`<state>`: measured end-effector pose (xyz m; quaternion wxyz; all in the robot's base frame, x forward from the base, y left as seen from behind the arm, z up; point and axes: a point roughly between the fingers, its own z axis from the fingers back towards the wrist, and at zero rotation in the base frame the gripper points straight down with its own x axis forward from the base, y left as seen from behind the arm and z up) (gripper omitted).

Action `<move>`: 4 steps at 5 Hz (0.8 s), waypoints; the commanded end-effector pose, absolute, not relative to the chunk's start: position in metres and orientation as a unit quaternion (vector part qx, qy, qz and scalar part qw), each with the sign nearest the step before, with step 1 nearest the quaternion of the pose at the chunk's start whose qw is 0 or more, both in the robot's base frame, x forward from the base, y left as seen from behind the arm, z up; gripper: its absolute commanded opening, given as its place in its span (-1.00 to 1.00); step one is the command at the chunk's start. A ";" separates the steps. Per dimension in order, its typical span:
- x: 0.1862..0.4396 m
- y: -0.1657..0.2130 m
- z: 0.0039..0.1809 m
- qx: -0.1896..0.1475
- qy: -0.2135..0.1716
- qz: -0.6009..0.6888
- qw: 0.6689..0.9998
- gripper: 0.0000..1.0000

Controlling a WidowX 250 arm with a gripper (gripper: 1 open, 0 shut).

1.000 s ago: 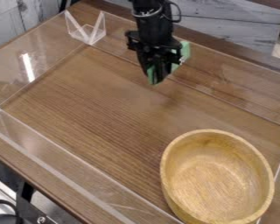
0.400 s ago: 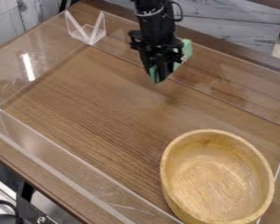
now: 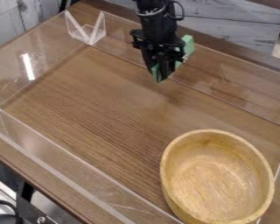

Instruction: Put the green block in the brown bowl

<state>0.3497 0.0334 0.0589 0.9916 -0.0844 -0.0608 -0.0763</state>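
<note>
Sitting empty at the near right of the bench (image 3: pixel 95 122), well apart from the fingers: brown bowl (image 3: pixel 217 180). Further back, fingers (image 3: pixel 163 77) clamped shut on green block (image 3: pixel 185 48), block showing as a green edge just beside the fingers' right side. Risen slightly against a second ago, clear of the wood now. Lift apparently under way; carry to the bowl not yet begun

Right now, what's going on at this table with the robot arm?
One robot arm is at the far side of the wooden table, its tool pointing down and shut on a green block, which shows beside the fingers. The brown bowl sits empty at the near right corner, well apart from the arm. The block is not yet in the bowl.
</note>
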 end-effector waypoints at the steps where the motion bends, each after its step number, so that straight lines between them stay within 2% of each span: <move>1: 0.366 0.036 0.079 -0.079 -0.100 -0.079 0.989 -1.00; 4: 0.370 0.038 0.077 -0.085 -0.101 -0.080 0.988 -1.00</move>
